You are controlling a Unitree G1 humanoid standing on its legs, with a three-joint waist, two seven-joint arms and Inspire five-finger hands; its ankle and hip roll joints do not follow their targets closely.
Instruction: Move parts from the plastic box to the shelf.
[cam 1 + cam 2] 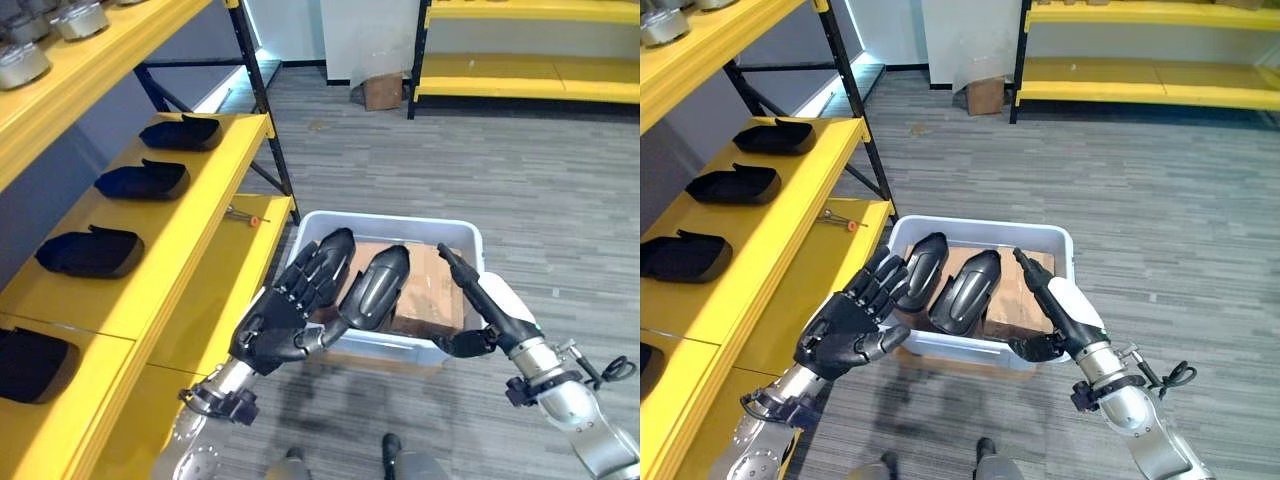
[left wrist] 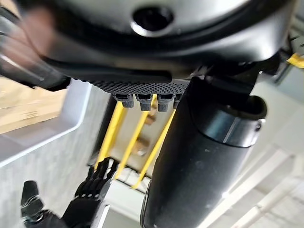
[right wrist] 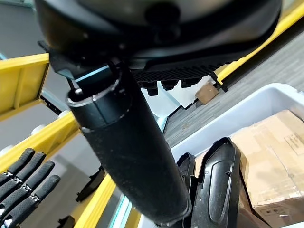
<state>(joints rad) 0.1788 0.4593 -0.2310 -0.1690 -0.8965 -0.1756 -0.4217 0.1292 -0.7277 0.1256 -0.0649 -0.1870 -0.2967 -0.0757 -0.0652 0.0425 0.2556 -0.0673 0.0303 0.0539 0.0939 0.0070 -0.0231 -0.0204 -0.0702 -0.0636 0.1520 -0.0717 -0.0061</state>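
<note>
Shelf (image 1: pixel 190 215), robot's left: yellow, with black uprights. Four black parts lie in a row on its middle tier, the far one (image 1: pixel 182 132), the next (image 1: pixel 142 181), a third (image 1: pixel 90 252) and the nearest (image 1: pixel 30 363), which is cut off by the view's edge. A small tool with a red tip (image 1: pixel 243 215) lies on the lower tier near the upright. Metal pots (image 1: pixel 20 62) stand on the upper tier.

Left hand (image 1: pixel 288 310): hangs over the near left corner of the plastic box (image 1: pixel 400 226), fingers straight and spread wide, holding nothing. Fingertips are close to the left part in the box; I cannot tell whether they touch it.

Plastic box, centre, on the floor: white, holding two black parts side by side, left one (image 1: pixel 920 270) and right one (image 1: pixel 378 285), both leaning against a cardboard block (image 1: pixel 432 290).

Right hand (image 1: pixel 480 300): over the box's near right rim, fingers extended and relaxed, thumb apart, nothing held. Its wrist view shows a box part (image 3: pixel 221 185) just past the thumb.

Far background: a second yellow shelf (image 1: pixel 520 80) and a small cardboard carton (image 1: pixel 383 91).

Progress, judged: four parts placed, two left in the box. Task roughly two-thirds done. No part is in hand now; a pick from the box is the likely step underway.
</note>
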